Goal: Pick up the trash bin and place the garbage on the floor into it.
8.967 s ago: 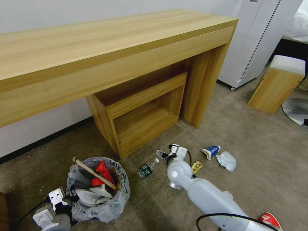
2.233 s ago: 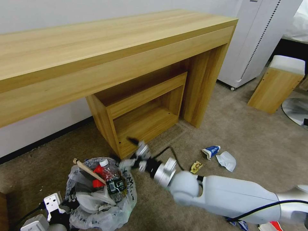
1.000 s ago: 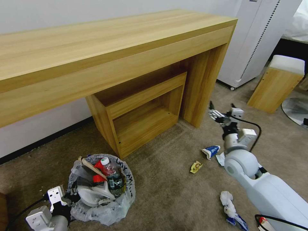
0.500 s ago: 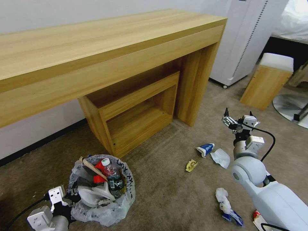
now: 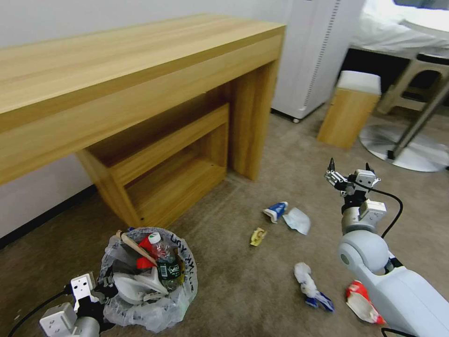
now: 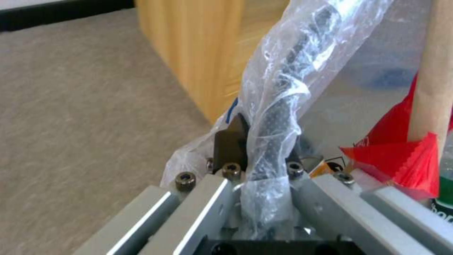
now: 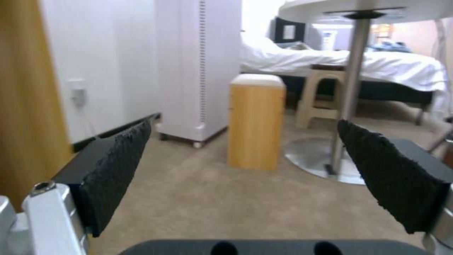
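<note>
Black textured pads tip my right gripper (image 5: pixel 351 172), which hangs in the air with its jaws spread wide and nothing between them, above the floor (image 5: pixel 243 290) to the right of the scattered litter. Just left of it and nearer the desk lie a blue-and-white wrapper (image 5: pixel 275 211) touching a pale crumpled sheet (image 5: pixel 298 220), with a small yellow wrapper (image 5: pixel 257 236) a little nearer. Closer to me sit a white tissue wad (image 5: pixel 304 274) and, beside my arm, a red-and-white wrapper (image 5: pixel 362 304). My left gripper (image 6: pixel 254 166) is clamped on the bagged rim of the trash bin (image 5: pixel 149 278), which sits at the near left and already holds a green-labelled bottle (image 5: pixel 166 262), a wooden stick (image 5: pixel 135 247), red packaging and white slippers. To do this step well, I judge I should pick one piece, lower the open jaws straight over it, and press lightly into the carpet pile so the thin wrapper is caught rather than pushed away. Keeping the bin steady and level should stop the contents spilling.
</note>
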